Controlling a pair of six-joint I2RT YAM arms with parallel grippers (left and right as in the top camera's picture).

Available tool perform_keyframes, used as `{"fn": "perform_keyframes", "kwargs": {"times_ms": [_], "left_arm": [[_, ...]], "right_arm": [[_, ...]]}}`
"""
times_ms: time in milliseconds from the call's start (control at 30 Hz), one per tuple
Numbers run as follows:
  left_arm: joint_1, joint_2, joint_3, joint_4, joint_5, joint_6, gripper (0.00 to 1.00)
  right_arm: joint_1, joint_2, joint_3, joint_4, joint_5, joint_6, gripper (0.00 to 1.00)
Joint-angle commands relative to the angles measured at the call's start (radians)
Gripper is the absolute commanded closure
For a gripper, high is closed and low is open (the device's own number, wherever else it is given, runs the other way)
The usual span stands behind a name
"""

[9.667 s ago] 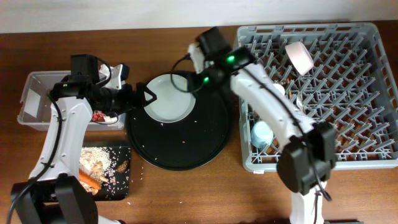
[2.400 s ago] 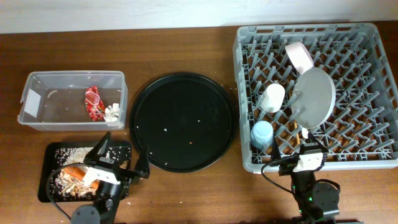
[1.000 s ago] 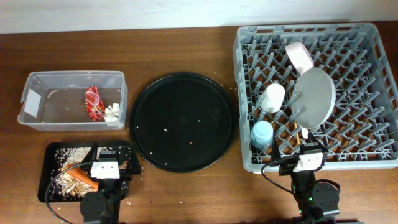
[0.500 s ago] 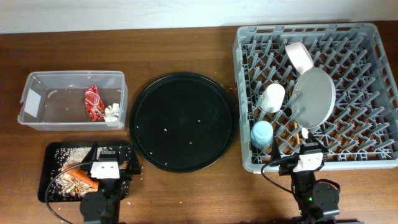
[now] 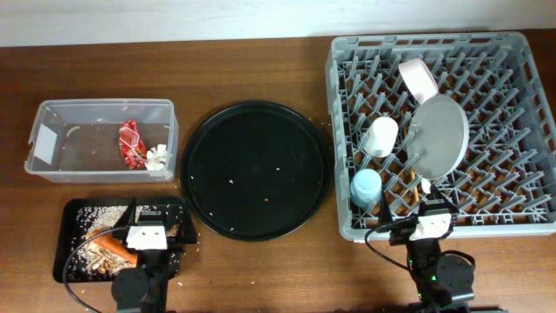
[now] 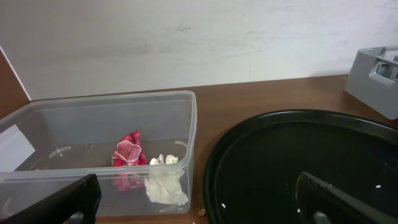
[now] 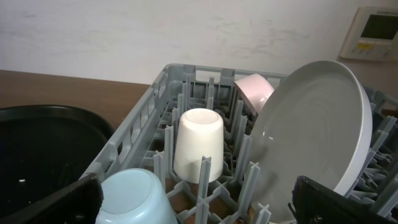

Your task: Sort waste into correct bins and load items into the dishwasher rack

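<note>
Dishwasher rack, at the table's right, carries the pale round plate on edge between pegs. The white-pinkish bowl sits behind it, the cream cup is mouth down beside it, and the light blue cup is nearest my right gripper. At far left, the clear tub holds the red wrapper and a tissue bit. The shallow black tray holds the carrot and grainy scraps. My left gripper and the right both hang with jaws spread wide, holding nothing.

I judge little work remains. The danger is my left arm, parked over the shallow tray, sweeping scraps onto the table, or a knock tipping the plate. Only the overhead view shows that tray. Only the right wrist view shows how steeply the plate leans.
</note>
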Motion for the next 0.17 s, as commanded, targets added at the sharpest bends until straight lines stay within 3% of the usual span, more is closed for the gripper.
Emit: {"fn": "perform_keyframes", "kwargs": {"times_ms": [0,133], "left_arm": [[0.005,-0.008,-0.007,-0.001,-0.007,-0.013,0.01],[0.005,-0.008,-0.007,-0.001,-0.007,-0.013,0.01]], "right_arm": [[0.003,-0.006,-0.005,-0.006,0.016,-0.006,0.01],[0.003,-0.006,-0.005,-0.006,0.016,-0.006,0.01]]}}
